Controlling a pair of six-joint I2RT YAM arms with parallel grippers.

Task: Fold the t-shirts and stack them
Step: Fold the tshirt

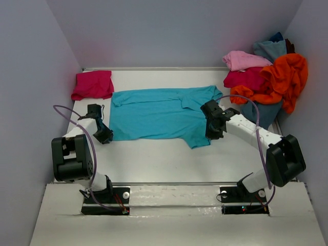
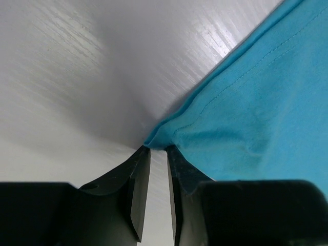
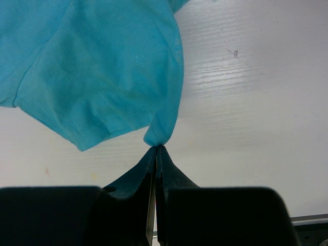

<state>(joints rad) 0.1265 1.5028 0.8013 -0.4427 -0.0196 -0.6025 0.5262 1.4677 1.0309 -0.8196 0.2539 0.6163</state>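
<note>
- The table [image 1: 154,159] is white. Both wrist views show large patches of it, and the arms cover parts of it in the overhead view.
- The turquoise t-shirt [image 1: 154,115] lies with its far side folded over at the middle of the table, its length running 9 to 3 o'clock. Its collar end points toward 3 o'clock. One sleeve is folded back over the shirt and the other reaches toward 5 o'clock. The cloth is smooth, with a few shallow creases near the collar. The right arm hides part of its 3 o'clock end.
- A heap of t-shirts [image 1: 266,77] sits in the corner at 2 o'clock, against the wall. An orange one [image 1: 287,77] is draped over the top, with light pink [image 1: 243,60], crimson [image 1: 246,78] and dusty blue [image 1: 269,49] around it. They overlap so much that no outline can be traced.
- A magenta-pink t-shirt [image 1: 93,84] lies folded at 10 o'clock, just beside the turquoise one's far corner.
- The right gripper [image 3: 156,148] is at 4 o'clock of the turquoise shirt. Its jaws are closed on the shirt's edge near the lower sleeve, and the cloth bunches to a point at the tips.
- The left gripper [image 2: 158,148] is at the shirt's 8 o'clock hem corner. Its jaws stand a narrow slit apart and the corner reaches their tips. I cannot tell whether they pinch it.
</note>
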